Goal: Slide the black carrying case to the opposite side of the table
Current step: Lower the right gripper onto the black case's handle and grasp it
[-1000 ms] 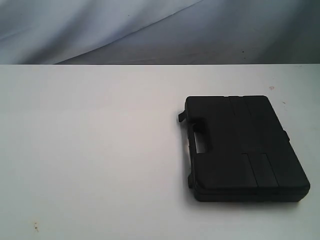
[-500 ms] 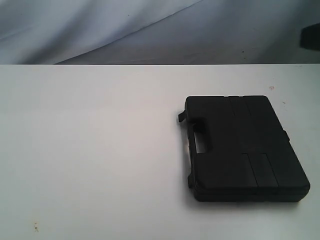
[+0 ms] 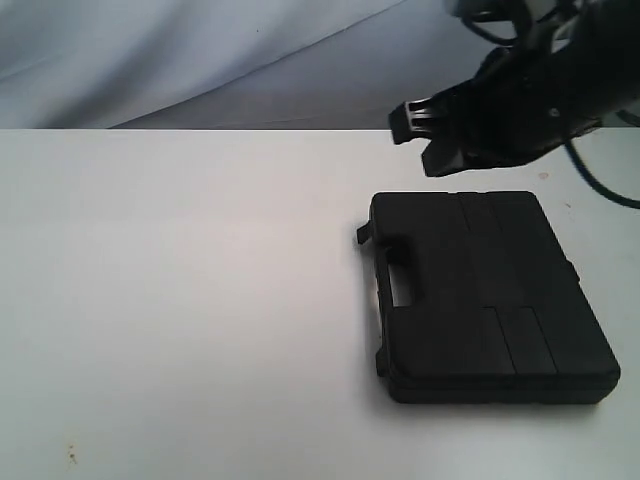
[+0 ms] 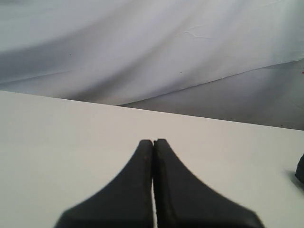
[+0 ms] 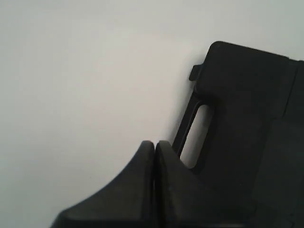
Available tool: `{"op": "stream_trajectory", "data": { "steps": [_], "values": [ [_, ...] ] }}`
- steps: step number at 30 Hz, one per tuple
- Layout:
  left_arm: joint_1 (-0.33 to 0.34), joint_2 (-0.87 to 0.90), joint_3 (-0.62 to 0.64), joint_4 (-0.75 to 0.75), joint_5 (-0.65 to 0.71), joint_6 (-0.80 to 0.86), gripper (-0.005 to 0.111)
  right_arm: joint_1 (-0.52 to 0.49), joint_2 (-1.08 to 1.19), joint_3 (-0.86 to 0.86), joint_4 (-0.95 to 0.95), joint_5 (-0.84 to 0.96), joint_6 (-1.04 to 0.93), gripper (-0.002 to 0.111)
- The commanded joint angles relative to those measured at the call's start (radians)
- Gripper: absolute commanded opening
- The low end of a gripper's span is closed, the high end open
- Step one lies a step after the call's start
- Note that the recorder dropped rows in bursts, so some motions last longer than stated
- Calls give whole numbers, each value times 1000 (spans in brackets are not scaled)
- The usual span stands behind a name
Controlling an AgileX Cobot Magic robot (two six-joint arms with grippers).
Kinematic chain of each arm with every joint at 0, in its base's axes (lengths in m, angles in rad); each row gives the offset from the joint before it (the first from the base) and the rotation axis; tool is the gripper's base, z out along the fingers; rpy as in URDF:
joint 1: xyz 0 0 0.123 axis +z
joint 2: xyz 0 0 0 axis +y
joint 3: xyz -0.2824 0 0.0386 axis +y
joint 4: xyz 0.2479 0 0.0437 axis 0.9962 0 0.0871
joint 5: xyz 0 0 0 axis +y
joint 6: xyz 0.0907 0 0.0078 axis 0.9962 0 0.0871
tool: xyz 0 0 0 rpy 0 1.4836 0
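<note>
The black carrying case [image 3: 487, 296] lies flat on the right half of the white table [image 3: 180, 300], its handle cut-out [image 3: 403, 288] facing left. My right gripper [image 3: 420, 135] hangs in the air above the case's far edge, shut and holding nothing. In the right wrist view the shut fingertips [image 5: 154, 144] sit over bare table beside the case [image 5: 251, 133] and its handle slot. My left gripper [image 4: 153, 141] is shut and empty above the white tabletop [image 4: 71, 137]; it is out of the exterior view. A dark sliver at that view's edge [image 4: 300, 168] may be the case.
A grey-blue cloth backdrop [image 3: 200, 60] hangs behind the table's far edge. A few tiny specks [image 3: 72, 455] mark the tabletop near the front left. The table stretches wide and white to the left of the case.
The right arm has come into the exterior view from the upper right and now hangs over the case's far edge. The case has not moved.
</note>
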Motion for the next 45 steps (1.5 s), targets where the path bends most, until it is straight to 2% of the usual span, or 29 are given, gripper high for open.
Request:
{"op": "stream_trajectory", "data": {
  "steps": [1,7,13,15,19,23,45],
  "values": [
    [-3,-4,5,6,-3,-1,0,49,130,-109,-127,83,171,0],
    [-3,-4,5,6,-3,-1,0,74,296,-228,-165,190,272,0],
    [-3,-4,5,6,-3,-1,0,74,412,-252,-160,190,326,1],
    [-3,-4,5,6,-3,-1,0,74,441,-252,-160,193,344,6],
    [-3,-4,5,6,-3,-1,0,74,481,-252,-142,194,364,26],
    [-3,-4,5,6,-3,-1,0,74,509,-252,-141,186,394,36],
    [-3,-4,5,6,-3,-1,0,74,617,-252,-162,91,465,37]
  ]
}}
